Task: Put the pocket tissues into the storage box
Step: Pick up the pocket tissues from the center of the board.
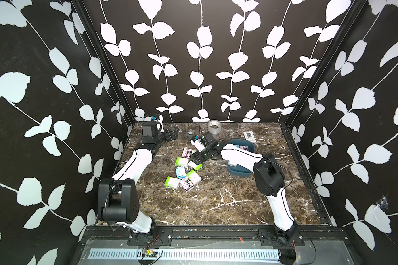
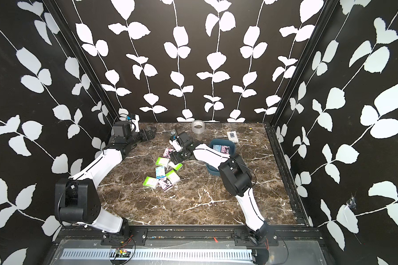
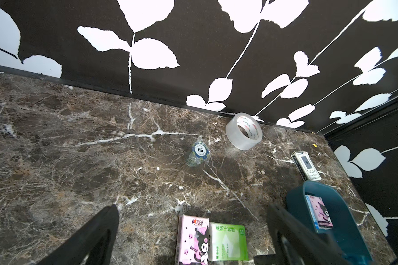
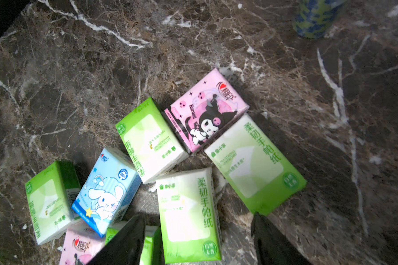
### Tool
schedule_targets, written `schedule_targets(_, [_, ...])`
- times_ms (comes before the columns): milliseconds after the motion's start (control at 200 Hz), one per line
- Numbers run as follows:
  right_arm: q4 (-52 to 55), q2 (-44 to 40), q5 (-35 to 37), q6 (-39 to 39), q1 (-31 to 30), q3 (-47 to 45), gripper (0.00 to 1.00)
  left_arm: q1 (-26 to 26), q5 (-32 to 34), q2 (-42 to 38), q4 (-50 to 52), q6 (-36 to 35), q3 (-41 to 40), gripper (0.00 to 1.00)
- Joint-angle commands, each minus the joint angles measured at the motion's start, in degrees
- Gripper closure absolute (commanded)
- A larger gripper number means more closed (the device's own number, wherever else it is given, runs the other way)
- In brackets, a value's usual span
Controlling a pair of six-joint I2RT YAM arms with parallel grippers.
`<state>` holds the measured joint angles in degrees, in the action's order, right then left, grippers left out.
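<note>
In both top views the pocket tissues (image 1: 184, 171), small flat packs in lime-green, pale blue and black-pink cartoon print, lie in a loose heap on the middle of the brown veined marble tabletop (image 1: 216, 202). The storage box (image 1: 237, 173), a shallow dark teal plastic tray with rounded corners, sits just to the heap's right, partly under the right arm's white forearm, and two packs (image 2: 221, 148) lie flat in its far end. The right gripper (image 1: 197, 158) hangs over the heap's far edge, on the side nearest the box, probably so that each carry is short. The left gripper (image 2: 150, 133) sits near the back-left corner, well apart from the heap, likely to keep out of the way. A silver-grey tape roll (image 1: 214, 126) and a white rectangular gadget (image 1: 248, 135) with a dark screen stand by the back wall and are no part of the job. From the left wrist, that arm's black fingers (image 3: 101, 229) are spread wide with nothing between them. Beyond them a pink cartoon pack (image 3: 193, 241) and a green pack (image 3: 228, 241) lie side by side on the marble. From the right wrist, the working fingers (image 4: 126, 238) are spread on either side of a lime-green pack (image 4: 189, 206) lying flat on the marble, with a gap showing on both sides. The jaws stand wider than its short side, which suits closing across it. Other packs crowd close on both sides, so a finger may nudge them.
</note>
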<state>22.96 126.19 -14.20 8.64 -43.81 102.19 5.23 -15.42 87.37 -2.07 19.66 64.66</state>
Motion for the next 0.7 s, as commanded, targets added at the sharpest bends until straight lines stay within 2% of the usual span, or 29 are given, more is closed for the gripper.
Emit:
schedule_targets(0, [3.1,1.8,-0.4,-1.32,-1.23,3.55,0.24,-0.22,-0.49,-1.94,-0.8,-1.03,-0.61,0.01])
schedule_targets(695, [7.07,7.52,2.13,-1.63,-2.88,7.88,0.24,-0.49,-0.31,-2.91,-0.83,-1.78,-1.73,0.01])
